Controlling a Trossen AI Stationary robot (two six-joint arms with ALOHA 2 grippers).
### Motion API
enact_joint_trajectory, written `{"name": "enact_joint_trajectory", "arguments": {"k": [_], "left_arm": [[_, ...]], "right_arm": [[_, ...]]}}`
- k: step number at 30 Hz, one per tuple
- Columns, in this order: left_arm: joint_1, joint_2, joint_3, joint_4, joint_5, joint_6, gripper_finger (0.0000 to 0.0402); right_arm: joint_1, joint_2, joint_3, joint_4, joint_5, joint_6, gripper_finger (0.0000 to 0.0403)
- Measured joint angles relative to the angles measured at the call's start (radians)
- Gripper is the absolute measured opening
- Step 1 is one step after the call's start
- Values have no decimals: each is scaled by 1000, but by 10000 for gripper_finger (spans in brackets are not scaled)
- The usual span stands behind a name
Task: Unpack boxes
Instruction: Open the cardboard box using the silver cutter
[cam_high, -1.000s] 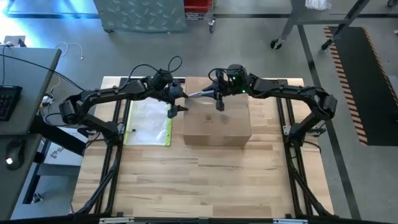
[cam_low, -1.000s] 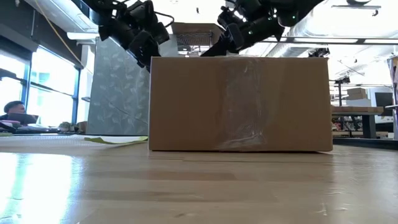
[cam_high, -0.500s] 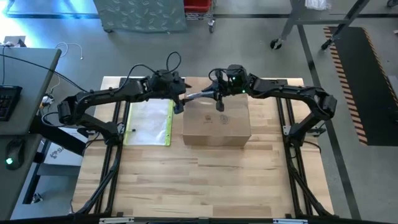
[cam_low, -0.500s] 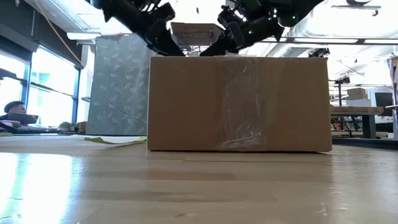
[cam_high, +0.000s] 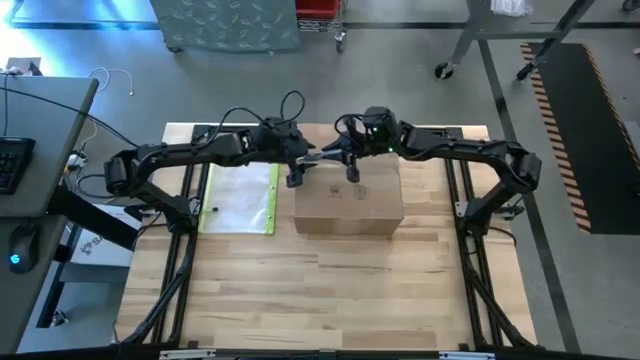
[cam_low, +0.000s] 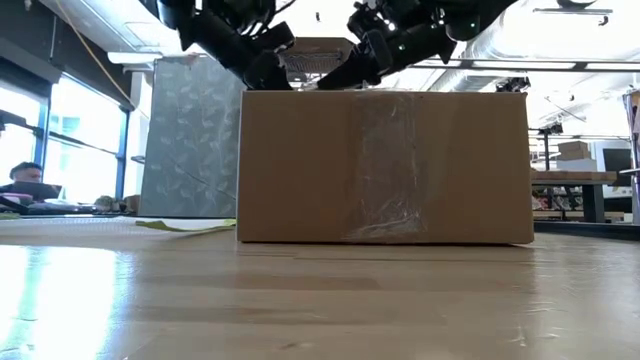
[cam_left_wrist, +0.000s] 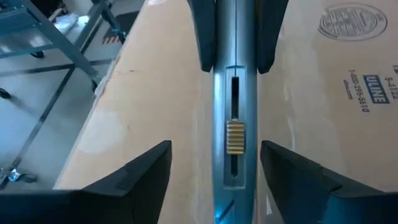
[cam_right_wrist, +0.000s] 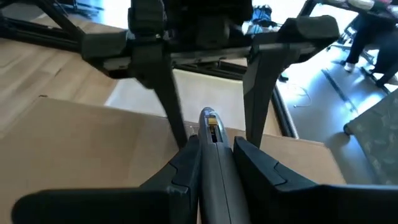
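Note:
The brown cardboard box (cam_high: 348, 195) (cam_low: 385, 165) sits shut on the table's far half, with a clear tape strip down its front. A grey utility knife (cam_left_wrist: 234, 93) (cam_right_wrist: 210, 127) with a gold slider is over the box's top, near its far left corner. My right gripper (cam_high: 342, 157) (cam_right_wrist: 214, 155) is shut on the knife. My left gripper (cam_high: 297, 166) (cam_left_wrist: 214, 146) is open. Its fingers stand on either side of the knife's free end, with gaps showing on both sides. My right gripper pinches the knife's handle (cam_right_wrist: 214, 146) between its two fingers, coming from the table's right and lying along the knife. The knife points toward the table's left over the box top. I cannot tell whether its free end touches the cardboard.
A flat clear sleeve with a yellow edge (cam_high: 240, 197) lies on the table left of the box. The near half of the wooden table (cam_high: 330, 290) is bare. A desk with a keyboard stands off the table's left side.
My left gripper has moved toward the table's right, from beside the box's left edge to over its far left corner. It now straddles the knife's free end. The right gripper, the knife and the box have stayed put.

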Motion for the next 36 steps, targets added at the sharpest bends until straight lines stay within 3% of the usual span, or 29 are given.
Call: {"name": "enact_joint_trajectory", "arguments": {"k": [4,8,21,29,33,36], "left_arm": [[-1,-2,0,5,15,-10,147],[-1,-2,0,2,72,-40,53],[-43,-4,0,26,20,-141,51],[-44,-63,-54,102,24,-198,51],[-49,-130,-148,194,24,-252,51],[-62,-171,-217,306,26,-283,51]], "right_arm": [[0,0,0,-3,0,4,59],[0,0,0,-9,-4,6,59],[-20,-33,0,-35,-9,5,116],[-101,-155,-35,-74,-132,-3,118],[-149,-225,-192,55,-162,63,119],[-162,-246,-343,308,-181,202,119]]}}
